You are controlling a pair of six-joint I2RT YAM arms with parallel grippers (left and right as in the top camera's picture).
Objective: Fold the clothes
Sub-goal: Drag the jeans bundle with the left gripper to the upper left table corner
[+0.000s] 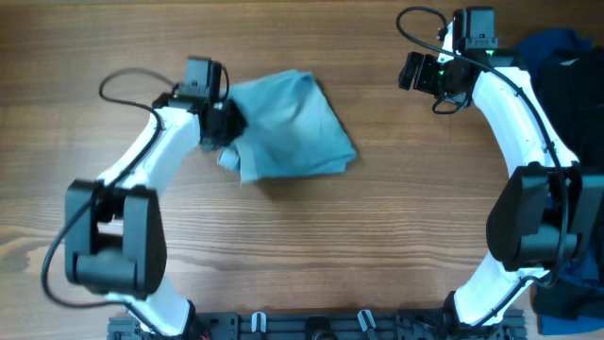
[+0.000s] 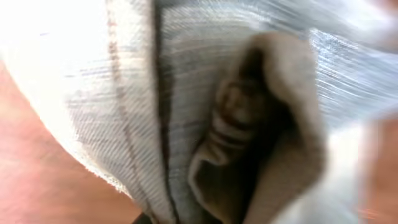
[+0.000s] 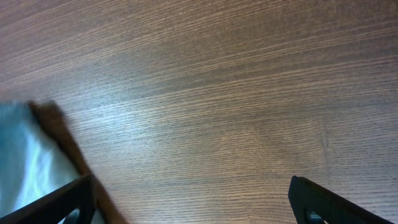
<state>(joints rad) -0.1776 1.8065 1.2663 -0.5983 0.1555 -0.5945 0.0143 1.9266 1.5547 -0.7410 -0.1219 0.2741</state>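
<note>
The light blue jeans (image 1: 288,127) lie in a folded, rumpled bundle on the wooden table, left of centre. My left gripper (image 1: 224,125) is at the bundle's left edge, shut on a bunched fold of it. In the left wrist view the denim (image 2: 124,93) fills the frame, with a seam and a frayed hem; the fingers are hidden by the cloth. My right gripper (image 1: 417,72) is open and empty over bare table at the far right, well apart from the jeans. In the right wrist view its fingers (image 3: 193,208) are spread wide, and a corner of the jeans (image 3: 18,165) shows at the left.
A dark blue garment (image 1: 557,42) and a black garment (image 1: 566,99) are piled at the right edge of the table, beside the right arm. The arm bases stand at the front edge.
</note>
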